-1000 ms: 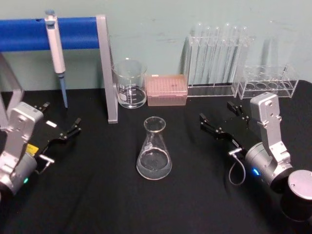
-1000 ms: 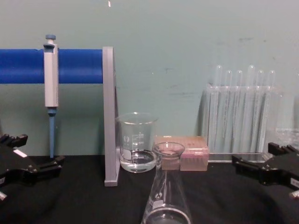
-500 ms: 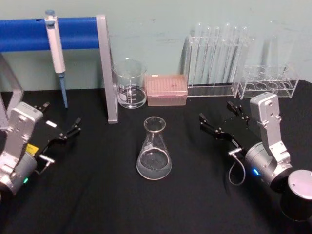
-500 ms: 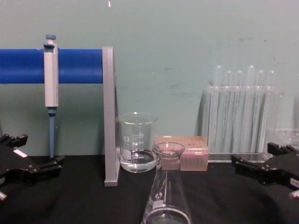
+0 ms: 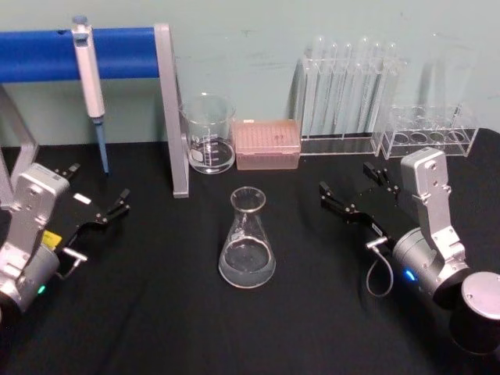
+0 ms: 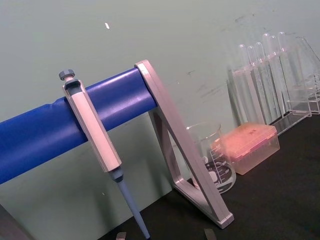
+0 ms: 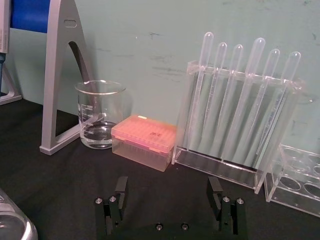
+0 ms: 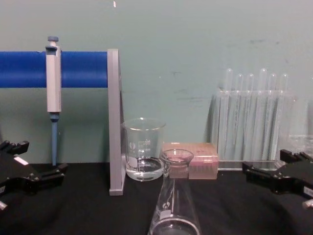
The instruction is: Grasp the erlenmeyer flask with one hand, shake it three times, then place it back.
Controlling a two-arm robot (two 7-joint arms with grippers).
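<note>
I saw the erlenmeyer flask (image 5: 247, 248) upright at table centre, my right gripper (image 5: 351, 194) at its 3 o'clock and left gripper (image 5: 98, 199) at 9 o'clock, both well apart, jaws spread wide, holding nothing.

Left gripper (image 5: 95, 205): low at the left edge, silver wrist bent toward the body, black jaws spread apart, holding nothing. Right gripper (image 5: 351, 191): low on the right side, silver wrist raised behind it, black jaws spread wide, holding nothing, fingertips (image 7: 120, 186) level.
</note>
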